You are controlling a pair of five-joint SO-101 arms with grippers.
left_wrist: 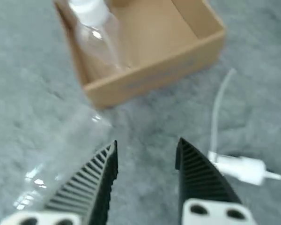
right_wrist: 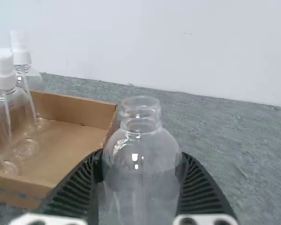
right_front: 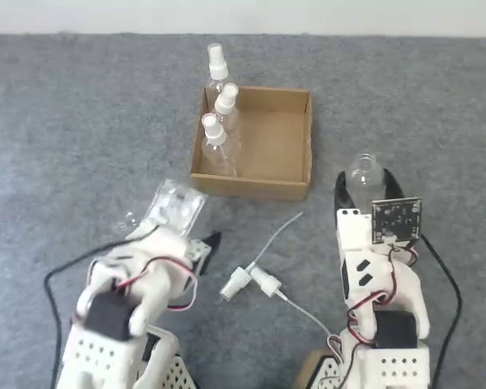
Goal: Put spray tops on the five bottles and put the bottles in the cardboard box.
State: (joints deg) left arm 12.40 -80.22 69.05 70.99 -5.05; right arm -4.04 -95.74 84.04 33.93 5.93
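Note:
The cardboard box (right_front: 275, 146) sits at the table's middle back. Three capped bottles (right_front: 219, 134) stand along its left wall, also seen as bottles (right_wrist: 9, 108). My right gripper (right_front: 364, 198) is shut on an uncapped clear bottle (right_front: 364, 174), held upright just right of the box; its open neck (right_wrist: 139, 110) rises between the jaws. Another uncapped bottle (right_front: 174, 207) lies on the carpet left of the box front. My left gripper (left_wrist: 147, 150) is open beside that lying bottle (left_wrist: 51, 154), holding nothing. Two spray tops (right_front: 251, 282) lie in the middle; one spray top (left_wrist: 239, 168) is close to a finger.
Thin white dip tubes (right_front: 279, 231) run from the spray tops across the grey carpet (right_front: 81, 121). Cables trail from both arm bases at the front. The box's right half (right_front: 287, 134) holds nothing.

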